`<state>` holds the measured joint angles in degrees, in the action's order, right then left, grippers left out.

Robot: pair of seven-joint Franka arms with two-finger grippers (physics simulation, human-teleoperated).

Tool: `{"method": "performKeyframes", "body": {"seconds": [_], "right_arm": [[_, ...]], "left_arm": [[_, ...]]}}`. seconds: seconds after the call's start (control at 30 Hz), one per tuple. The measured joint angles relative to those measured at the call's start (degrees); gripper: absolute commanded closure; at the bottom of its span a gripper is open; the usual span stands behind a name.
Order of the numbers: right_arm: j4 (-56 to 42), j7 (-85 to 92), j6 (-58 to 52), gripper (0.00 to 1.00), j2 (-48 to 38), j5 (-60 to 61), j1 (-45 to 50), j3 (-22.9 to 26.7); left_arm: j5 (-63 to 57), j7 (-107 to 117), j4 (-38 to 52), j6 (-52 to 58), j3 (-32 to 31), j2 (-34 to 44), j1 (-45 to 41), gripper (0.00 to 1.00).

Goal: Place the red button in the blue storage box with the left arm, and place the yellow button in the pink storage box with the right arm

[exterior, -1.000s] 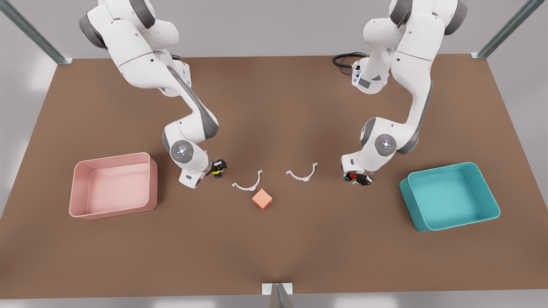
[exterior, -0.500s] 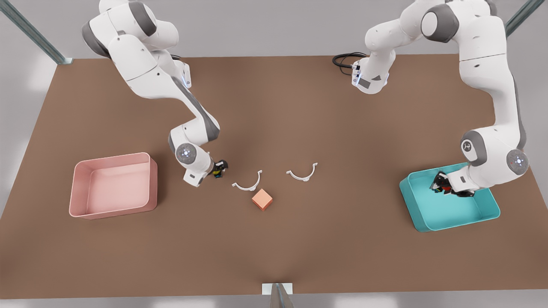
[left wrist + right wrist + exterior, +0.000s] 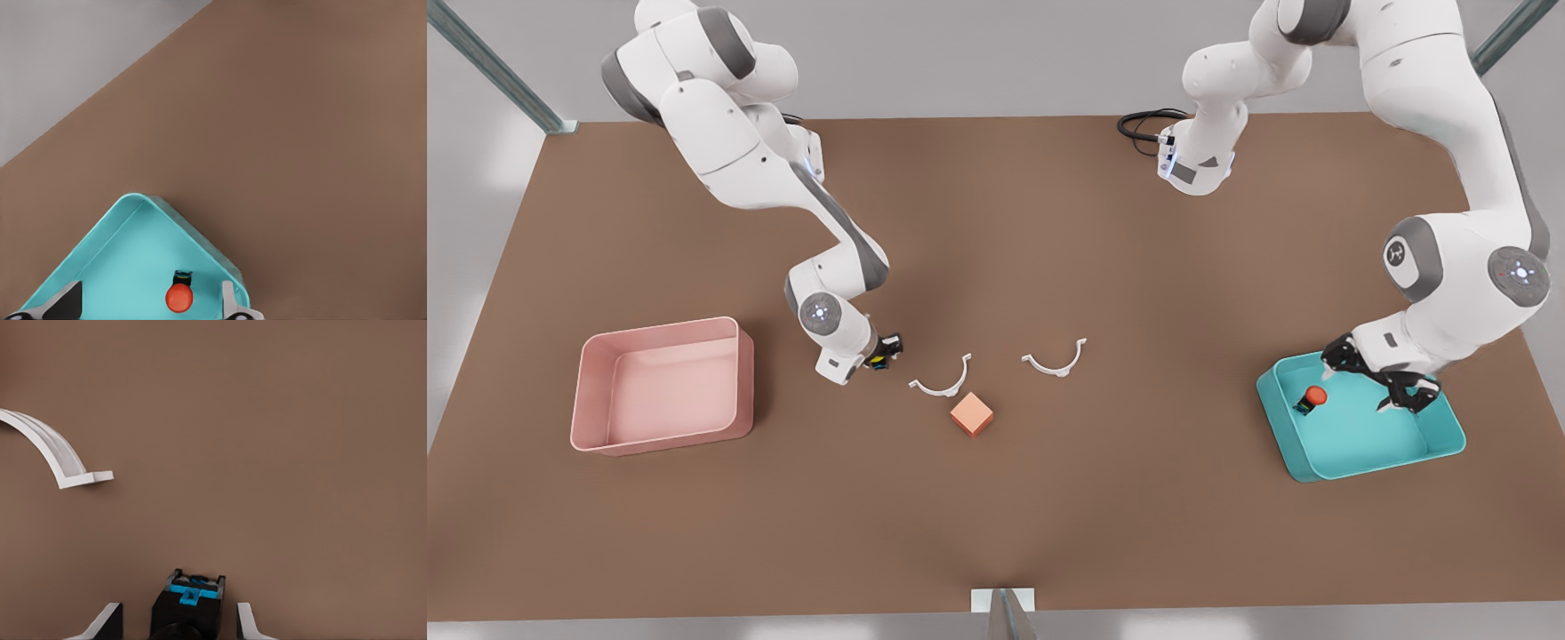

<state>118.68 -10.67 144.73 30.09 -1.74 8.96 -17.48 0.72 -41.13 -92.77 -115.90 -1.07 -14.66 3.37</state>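
A brown table (image 3: 996, 498) holds both boxes. The red button (image 3: 1312, 397) lies inside the blue box (image 3: 1360, 462), under the left gripper (image 3: 1374, 378), whose fingers are spread. The right gripper (image 3: 880, 351), fingers apart, straddles the yellow button (image 3: 879, 360) near the pink box (image 3: 658, 440).

A brown table (image 3: 996, 222) with a matte top filled most of the front view. Behind it lay a plain grey floor. Metal struts (image 3: 494, 67) slanted down to the table's two far corners (one on each side), and a short metal post (image 3: 1003, 612) stood at the middle of the near edge. A black cable (image 3: 1143, 123) lay coiled near the far edge. Soft pale patches showed on the grey floor (image 3: 454, 293) beside the table.
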Motion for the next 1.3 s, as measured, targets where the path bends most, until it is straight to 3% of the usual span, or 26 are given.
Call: {"method": "performKeyframes", "body": {"seconds": [0.17,0.37,0.7,1.0,1.3], "right_arm": [[0.0,-0.25,0.78,0.43,-0.03,0.0,-0.16,0.0],[0.05,-0.25,1.07,0.52,-0.01,0.18,-0.1,-0.01],[-1.69,0.07,-3.31,0.53,-7.47,0.24,-1.83,0.13],[-4.53,5.46,-16.53,0.53,-16.69,-0.89,-18.91,0.26],[-1.09,17.0,-21.46,0.53,-15.45,-2.35,-36.66,0.2]], "left_arm": [[-1.02,13.27,10.51,9.12,-0.37,0.58,-8.07,0.0],[-1.76,26.18,13.17,15.7,-0.42,-0.68,-8.62,0.0],[-1.84,40.08,13.64,20.53,-0.41,-0.79,-8.73,0.0],[-1.78,47.51,13.64,21.68,-0.41,-0.79,-9.15,0.0],[-1.72,52.41,13.64,21.88,-0.5,-0.79,-9.18,0.0]]}}
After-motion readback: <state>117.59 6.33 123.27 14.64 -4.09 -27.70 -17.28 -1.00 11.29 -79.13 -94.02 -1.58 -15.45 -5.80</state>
